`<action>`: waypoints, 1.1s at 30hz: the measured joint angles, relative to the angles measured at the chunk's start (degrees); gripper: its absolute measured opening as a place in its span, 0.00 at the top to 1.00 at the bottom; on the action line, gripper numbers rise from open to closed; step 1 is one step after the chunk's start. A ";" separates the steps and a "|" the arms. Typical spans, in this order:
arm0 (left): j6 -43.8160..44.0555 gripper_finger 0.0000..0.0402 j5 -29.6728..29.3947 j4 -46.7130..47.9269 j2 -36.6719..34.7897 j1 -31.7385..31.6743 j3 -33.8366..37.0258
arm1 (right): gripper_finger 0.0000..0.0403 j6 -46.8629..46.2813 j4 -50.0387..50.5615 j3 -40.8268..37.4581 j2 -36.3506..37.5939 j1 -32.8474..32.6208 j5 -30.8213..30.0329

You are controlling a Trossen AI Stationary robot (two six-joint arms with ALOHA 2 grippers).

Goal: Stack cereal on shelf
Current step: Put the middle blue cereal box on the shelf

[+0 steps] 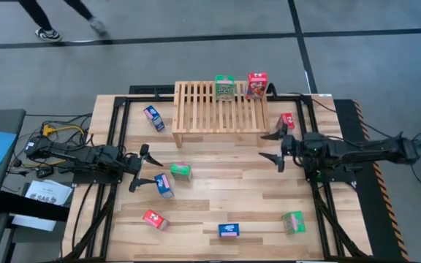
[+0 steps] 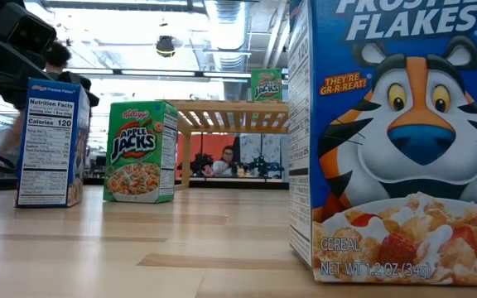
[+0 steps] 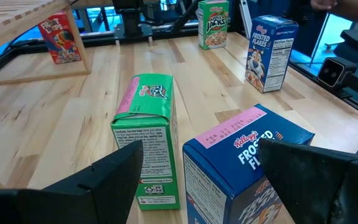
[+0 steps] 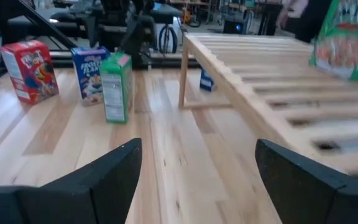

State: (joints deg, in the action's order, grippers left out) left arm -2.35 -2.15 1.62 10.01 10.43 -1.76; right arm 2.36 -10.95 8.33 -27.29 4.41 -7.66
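Pale slatted shelf (image 1: pixel 220 108) at far centre of bench (image 1: pixel 218 204), long axis left-right, slats running near-far. On its far edge, upright: green box (image 1: pixel 224 88) and red box (image 1: pixel 256 85). Seven small printed boxes scattered on bench. Left hand (image 1: pixel 142 169) spread wide, empty, just left of blue box (image 1: pixel 164 185). Right hand (image 1: pixel 275 147) wide, empty, off shelf's right end, beside red box (image 1: pixel 287 121).

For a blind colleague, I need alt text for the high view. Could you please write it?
Seen from above, a wooden table holds a slatted shelf with one green cereal box and one red cereal box standing on it; seven more small boxes lie scattered on the tabletop. The left claw is open beside a blue box, and the right claw is open just in front of the shelf.
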 joint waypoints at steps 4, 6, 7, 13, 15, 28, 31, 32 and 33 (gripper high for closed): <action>0.00 0.24 0.00 -0.01 0.00 0.01 0.00 | 0.16 -2.73 -2.08 -3.45 2.48 0.34 0.00; 0.00 0.24 0.00 0.00 0.00 -0.01 0.00 | 0.16 -3.53 -1.96 -4.89 3.72 0.35 0.00; 0.00 0.24 0.00 0.01 0.01 0.01 0.00 | 0.16 -3.92 -2.00 -5.59 4.33 0.45 0.00; 0.00 0.24 0.00 -0.01 -0.01 -0.01 0.00 | 0.16 -8.36 1.31 -7.84 7.21 1.44 0.00; 0.00 0.24 0.00 0.00 -0.01 0.00 0.00 | 0.16 -9.00 2.19 -7.84 7.13 1.40 0.00; 0.00 0.24 0.00 0.01 -0.01 -0.01 0.00 | 0.16 -9.56 6.69 -7.88 7.06 1.37 -0.11; 0.00 0.24 0.00 0.00 -0.01 -0.01 0.00 | 0.16 -9.53 6.69 -7.91 7.06 1.37 -0.11; 0.00 0.24 0.00 -0.01 -0.01 -0.01 0.00 | 0.16 -9.52 6.71 -7.91 7.06 1.37 -0.10; 0.00 0.24 0.00 -0.01 -0.01 -0.01 0.00 | 0.16 -9.52 6.75 -7.92 7.06 1.37 -0.09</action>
State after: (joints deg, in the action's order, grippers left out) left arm -2.35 -2.15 1.61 10.00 10.41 -1.76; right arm -7.16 -4.20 0.41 -20.23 5.78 -7.75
